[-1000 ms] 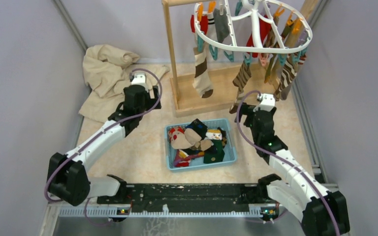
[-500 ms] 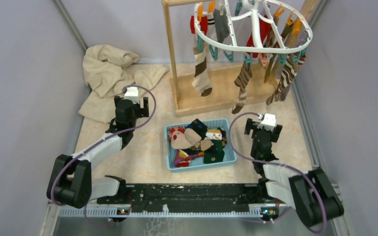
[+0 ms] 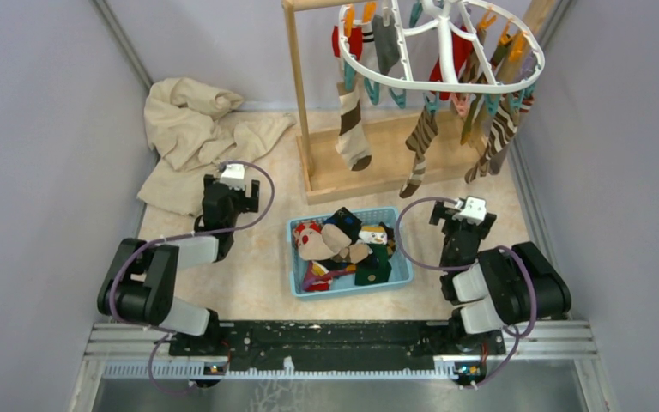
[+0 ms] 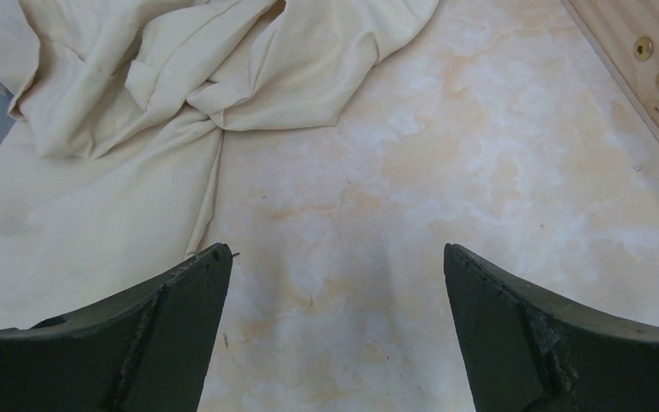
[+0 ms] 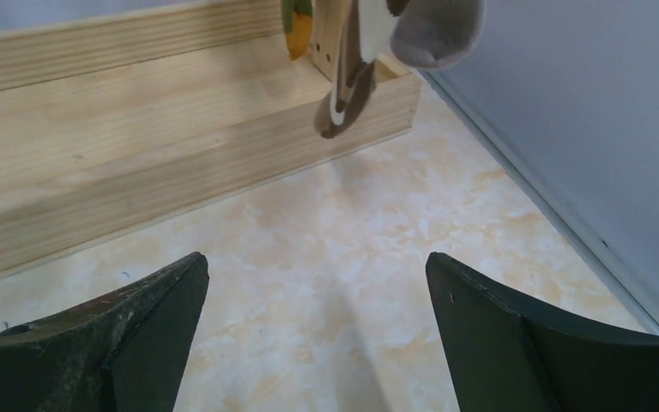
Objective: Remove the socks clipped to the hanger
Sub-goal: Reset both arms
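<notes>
Presently left gripper and right gripper gape empty. Yanking the twelve-o'clock socks may topple the wooden stand.

Hanger hangs on stand; basket lies before it.

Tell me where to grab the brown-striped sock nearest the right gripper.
I'd pinch the dangling toe of the brown-striped sock from the near side with the right gripper. It hangs down off the front rim of the hanger, lower end free.
</notes>
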You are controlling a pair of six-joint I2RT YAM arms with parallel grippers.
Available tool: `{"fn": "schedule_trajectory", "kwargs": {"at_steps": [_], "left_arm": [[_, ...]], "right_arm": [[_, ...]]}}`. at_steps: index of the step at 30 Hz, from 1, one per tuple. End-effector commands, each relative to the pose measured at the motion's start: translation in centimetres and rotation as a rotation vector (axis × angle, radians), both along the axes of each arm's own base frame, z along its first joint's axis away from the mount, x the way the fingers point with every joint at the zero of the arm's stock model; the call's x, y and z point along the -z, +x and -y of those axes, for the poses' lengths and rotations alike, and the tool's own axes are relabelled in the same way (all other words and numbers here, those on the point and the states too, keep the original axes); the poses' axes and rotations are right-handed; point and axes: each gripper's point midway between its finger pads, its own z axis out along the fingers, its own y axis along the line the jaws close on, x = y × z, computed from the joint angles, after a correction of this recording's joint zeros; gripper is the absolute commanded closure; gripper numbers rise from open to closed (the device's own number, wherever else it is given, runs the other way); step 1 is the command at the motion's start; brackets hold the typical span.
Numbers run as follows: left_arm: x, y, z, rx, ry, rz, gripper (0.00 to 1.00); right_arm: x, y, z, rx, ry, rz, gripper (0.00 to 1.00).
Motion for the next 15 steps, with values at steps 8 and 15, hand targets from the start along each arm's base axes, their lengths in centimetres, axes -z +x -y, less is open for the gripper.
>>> {"fn": "schedule_trajectory", "kwargs": {"at_steps": [8,15], "left_arm": [[1.3,0.8,-0.3,0.048,-0.04,0.068,0.01],[1.0,0.4,-0.8,0.056,-0.082,0.092,0.01]], "right_arm": [[-2.4,0.8,-1.1,-0.073,-0.022,0.118,0.01],[-2.0,1.5,-1.1,-0.072,-0.018,0.085,0.01]]}}
